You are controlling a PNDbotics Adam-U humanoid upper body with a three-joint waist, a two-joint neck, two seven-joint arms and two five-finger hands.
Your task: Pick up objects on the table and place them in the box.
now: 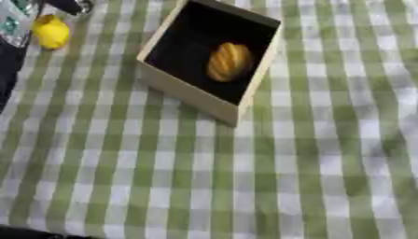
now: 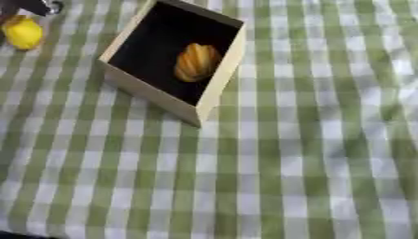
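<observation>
Resting inside the box [image 1: 181, 88], toward its right wall, a ribbed orange-brown object [image 1: 228, 61] lies on the dark floor; it looks like a small pastry or gourd, though which cannot be told. The box, pale-walled and open-topped, stands askew in the upper middle of the frame on a green-and-white checked cloth [image 1: 269, 177]. A yellow lemon-like object [image 1: 52, 31] sits on the cloth at the upper left of the frame, well apart from the box. Just above and beside it a dark, partly metallic shape [image 1: 69, 5] enters from the upper left corner; this is probably part of the left hand, but whether its fingers are spread, curled or closed on anything cannot be told. The right hand shows in neither view. Judged from this layout, one object is already stowed and the yellow one is next. That move calls for closing round a small rounded body, lifting it clear of the cloth, and carrying it rightward over the near wall.
</observation>
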